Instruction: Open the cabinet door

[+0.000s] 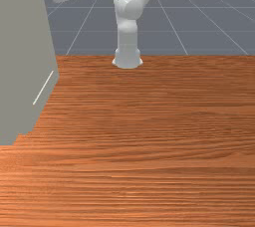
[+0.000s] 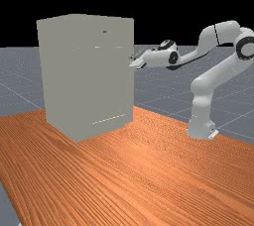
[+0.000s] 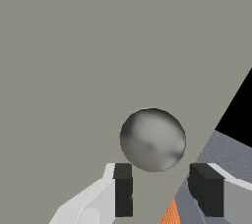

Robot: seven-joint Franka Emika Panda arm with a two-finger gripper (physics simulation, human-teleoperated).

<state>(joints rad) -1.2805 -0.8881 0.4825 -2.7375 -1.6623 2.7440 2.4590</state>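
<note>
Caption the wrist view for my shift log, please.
Open tool close to a round, glossy knob on the grey cabinet, near its edge.

Tall, boxy cabinet (image 2: 84, 76), plain grey-beige, standing upright on the wooden surface (image 2: 124, 180), toward the far view's left and along the front view's left edge. Its flat door (image 3: 74, 70) bears a round, glossy grey knob (image 3: 152, 139) near one edge; whether the door is ajar cannot be told
</note>
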